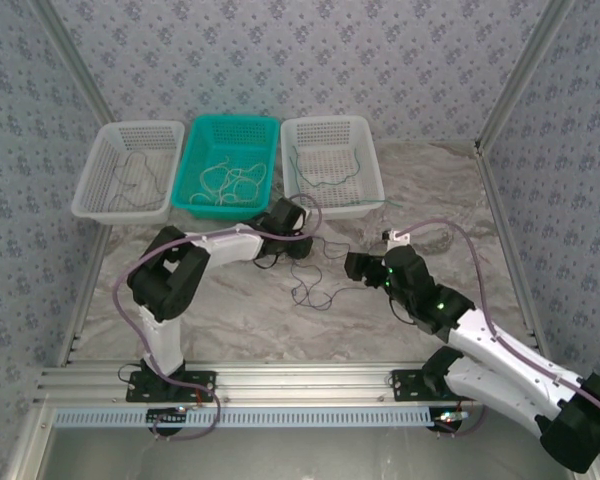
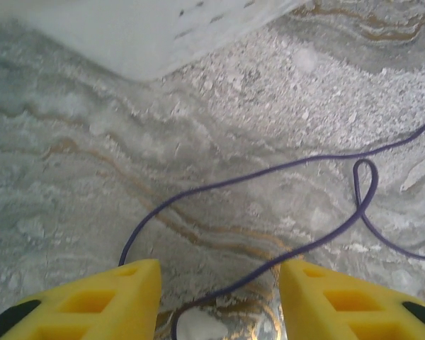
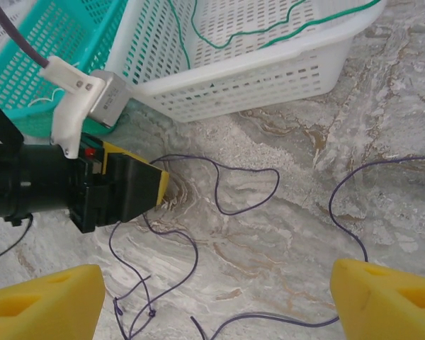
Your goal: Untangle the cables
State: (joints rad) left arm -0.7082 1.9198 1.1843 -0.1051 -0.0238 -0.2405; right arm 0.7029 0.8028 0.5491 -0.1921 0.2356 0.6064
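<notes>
A marble-patterned table [image 1: 230, 320] is being seen from above, with three baskets being lined up along its far side: a left white basket [image 1: 140, 126], a teal basket [image 1: 232, 120] in the middle and a right white basket [image 1: 325, 121]. A thin greyish wire [image 1: 140, 172] is being kept in the left white basket, pale yellow cables [image 1: 230, 182] are being kept loosely coiled in the teal basket, and a green cable [image 3: 319, 24] is being kept in the right white basket.

A dark purple cable [image 2: 269, 170] is being left sprawled in loose loops on the bare table, in front of the teal and right white baskets and between the two grippers.

The left gripper [image 2: 218, 283] is being held low over the table just in front of those two baskets. Its yellow fingers [image 2: 127, 290] are being kept apart, and a stretch of the purple cable is being straddled by them, unclamped.

The right gripper [image 3: 216, 283] is being held nearby, facing the left gripper, with its fingers spread wide and nothing gripped; purple loops are being framed between them on the table.
</notes>
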